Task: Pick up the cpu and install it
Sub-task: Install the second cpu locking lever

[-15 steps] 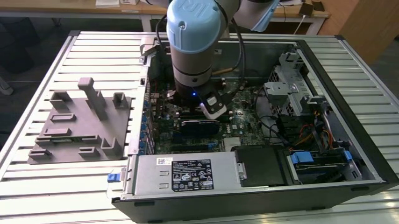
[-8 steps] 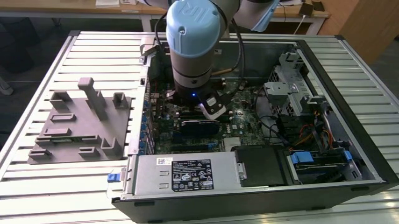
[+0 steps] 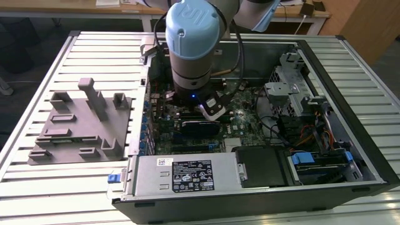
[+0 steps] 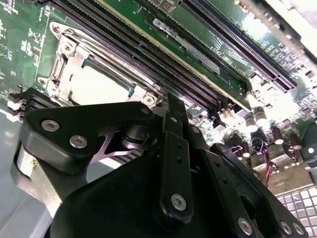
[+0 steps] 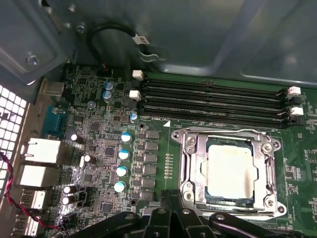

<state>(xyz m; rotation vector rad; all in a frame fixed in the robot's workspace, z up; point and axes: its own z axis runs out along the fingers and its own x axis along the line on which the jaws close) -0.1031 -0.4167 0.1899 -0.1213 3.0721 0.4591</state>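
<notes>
At the exterior view's left, the grey fixture [image 3: 81,124] with its upright posts sat on the slatted table [image 3: 37,187], well apart from where I worked. Further right, my arm reached down into the open computer case [image 3: 350,154], with my gripper [image 3: 211,108] hovering low over the motherboard [image 3: 187,136]. The cpu [image 5: 232,171] lay flat inside the metal socket frame [image 5: 190,171] in the first wrist view, just beside the 4 memory slots [image 5: 213,99]; the second wrist view showed it too [image 4: 99,85]. My fingers were together, but they gripped nothing I could see. My judgement was that doing this step well meant checking the chip sat level and square in the frame, with no corner riding up.
</notes>
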